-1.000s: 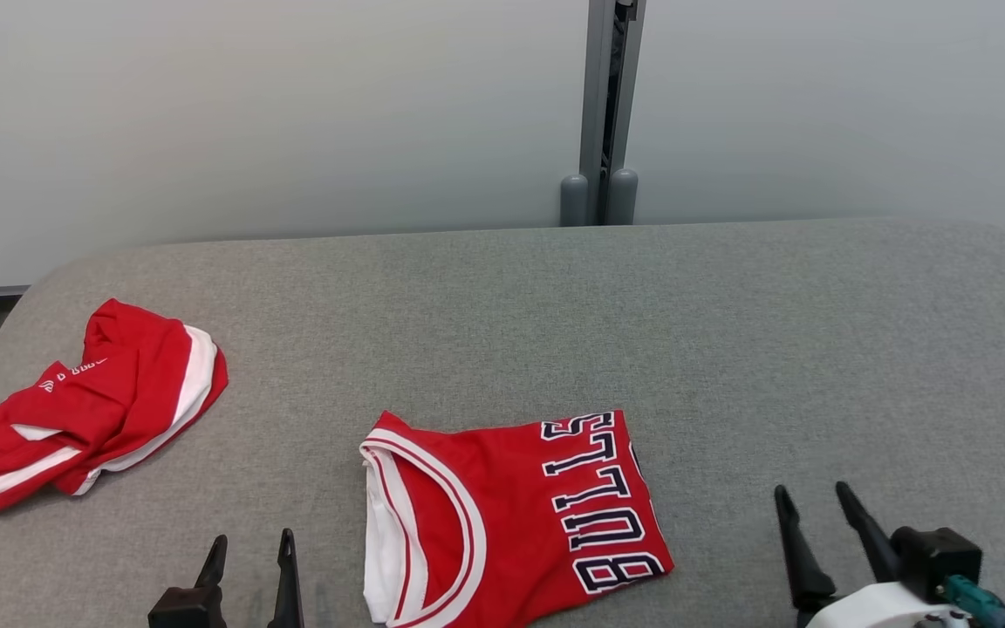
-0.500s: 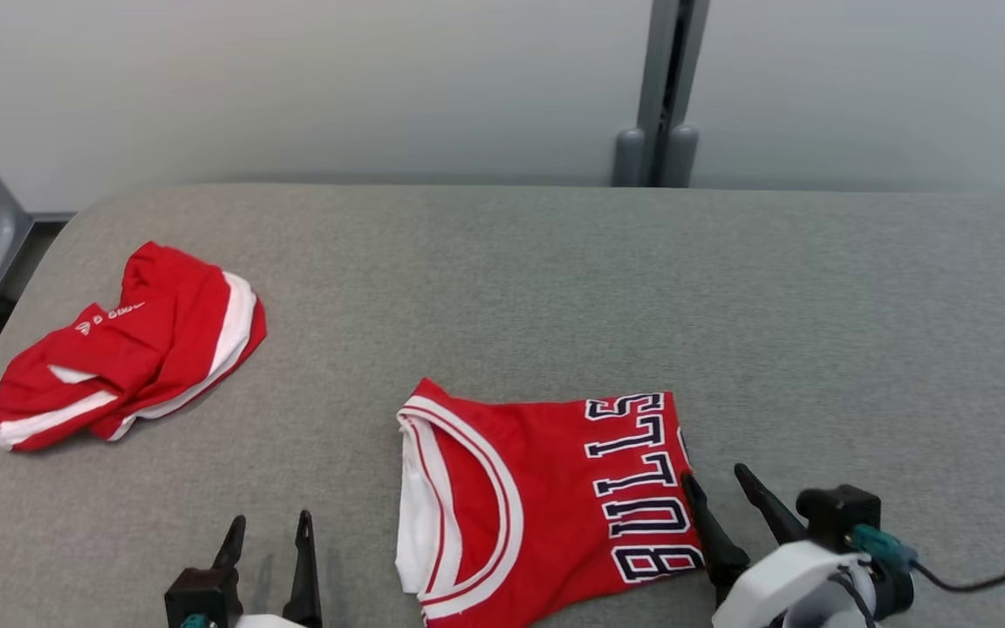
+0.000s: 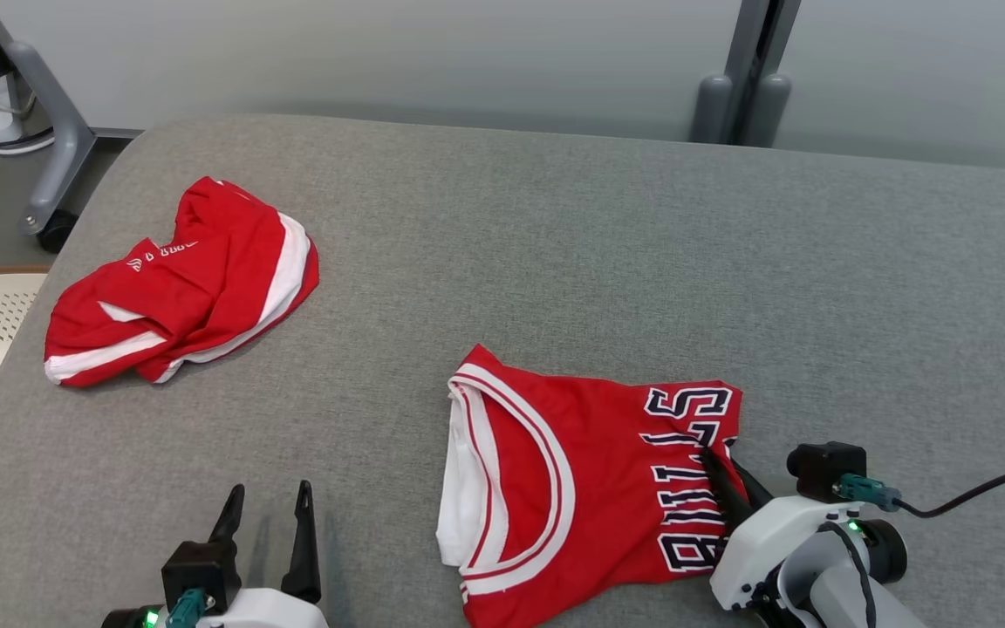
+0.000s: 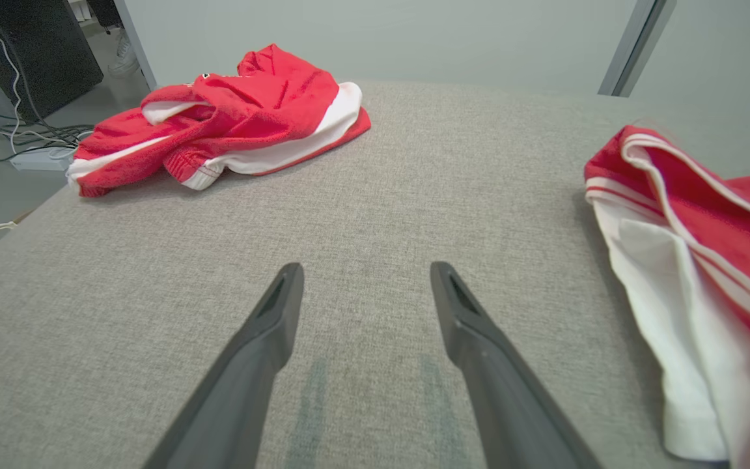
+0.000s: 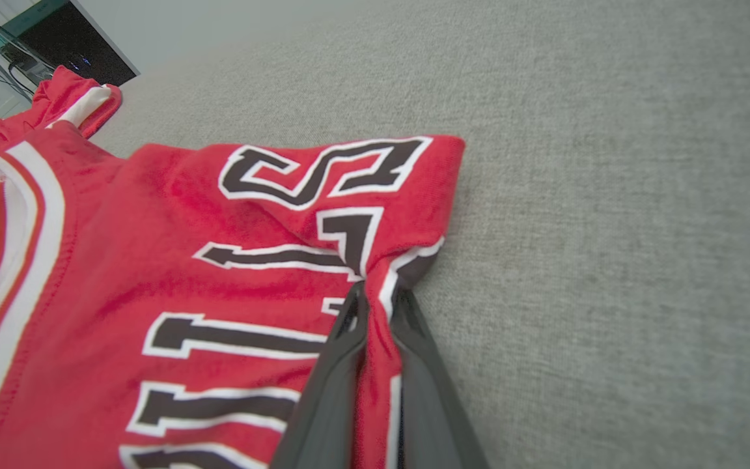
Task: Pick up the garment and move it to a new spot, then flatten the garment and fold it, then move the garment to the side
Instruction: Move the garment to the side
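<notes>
Jersey (image 3: 572,471) first, red with white trim. Found it lying folded at the near right of the grey worktop (image 3: 511,244), collar opening turned left and dark block lettering running along its right side. Saw that right edge drawn up into a ridge, with the letters buckled there. Found the right pincer (image 5: 378,296) pressed together on this ridge, pinching a fold of red cloth between its dark fingers. Noted the left pincer (image 4: 366,267) near the near edge, left of the jersey and clear of it, fingers spread, holding nothing, low over bare worktop. Spotted a second red-and-white garment (image 3: 188,279) crumpled at the far left, well apart from the jersey.
</notes>
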You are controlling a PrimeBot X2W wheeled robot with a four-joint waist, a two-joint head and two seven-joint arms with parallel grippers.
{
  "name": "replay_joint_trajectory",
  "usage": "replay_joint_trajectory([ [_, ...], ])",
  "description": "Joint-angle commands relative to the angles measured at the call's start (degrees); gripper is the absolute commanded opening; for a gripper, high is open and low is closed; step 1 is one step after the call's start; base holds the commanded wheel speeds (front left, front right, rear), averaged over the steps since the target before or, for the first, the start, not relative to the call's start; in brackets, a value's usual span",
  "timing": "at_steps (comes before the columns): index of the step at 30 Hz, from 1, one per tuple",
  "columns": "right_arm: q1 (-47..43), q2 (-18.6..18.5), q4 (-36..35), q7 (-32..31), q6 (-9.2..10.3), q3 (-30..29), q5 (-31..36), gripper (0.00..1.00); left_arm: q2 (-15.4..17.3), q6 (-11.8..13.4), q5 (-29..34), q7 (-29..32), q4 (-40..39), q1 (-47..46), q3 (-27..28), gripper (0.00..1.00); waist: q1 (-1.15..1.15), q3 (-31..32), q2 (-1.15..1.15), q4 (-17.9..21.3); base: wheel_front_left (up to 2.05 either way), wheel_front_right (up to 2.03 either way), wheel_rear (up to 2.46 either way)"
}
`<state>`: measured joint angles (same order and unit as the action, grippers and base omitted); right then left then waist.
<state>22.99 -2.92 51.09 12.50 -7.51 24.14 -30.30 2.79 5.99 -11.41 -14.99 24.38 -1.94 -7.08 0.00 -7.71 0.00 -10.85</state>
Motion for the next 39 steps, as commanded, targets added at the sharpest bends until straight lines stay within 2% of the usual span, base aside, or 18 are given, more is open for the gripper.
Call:
replay_joint_trajectory([
  [1,-0.45,-0.08,1.39,0.11,0.03,0.39,-0.18,0.00,0.24,-0.36,0.53,-0.27,-0.28,-1.43,0.21,1.00,0.00,-0.06,0.00,0.55,0.00,0.00,0.00],
  [5,0.45,-0.76,1.57,1.96,0.10,0.58,-0.74,0.00,0.22,-1.07,0.88,-0.27,-0.53,-1.57,0.42,1.00,0.00,0.59,0.00,3.69,0.00,0.00,0.00],
  [8,0.43,-0.79,1.05,2.54,0.10,0.54,-1.01,0.00,0.18,-1.54,1.04,-0.27,-0.94,-1.79,0.58,1.00,0.00,1.25,0.00,7.81,0.00,0.00,0.00],
  [21,-1.79,-0.77,-3.87,2.78,0.04,0.37,0.66,0.00,0.26,-2.22,0.22,-0.27,-1.19,-2.56,-3.44,1.00,0.00,2.04,0.00,32.40,0.00,0.00,0.00],
  [26,-2.73,-0.36,-6.22,2.79,0.04,0.94,1.11,0.00,0.26,-2.36,0.78,-0.27,-1.20,-3.93,-4.47,1.00,0.00,0.69,0.00,40.11,0.00,0.00,0.00],
  [31,-3.53,-0.13,-9.04,2.75,0.03,-1.05,1.79,0.00,0.33,-3.94,1.46,-0.27,0.33,-6.93,-6.97,1.00,0.00,-1.85,0.00,41.68,0.00,0.00,0.00],
  [39,-2.56,-0.12,-11.42,2.74,0.03,-1.78,3.41,0.00,0.26,-3.56,2.33,-0.27,1.01,-8.23,-6.98,1.00,0.00,-3.87,0.00,41.52,0.00,0.00,0.00],
])
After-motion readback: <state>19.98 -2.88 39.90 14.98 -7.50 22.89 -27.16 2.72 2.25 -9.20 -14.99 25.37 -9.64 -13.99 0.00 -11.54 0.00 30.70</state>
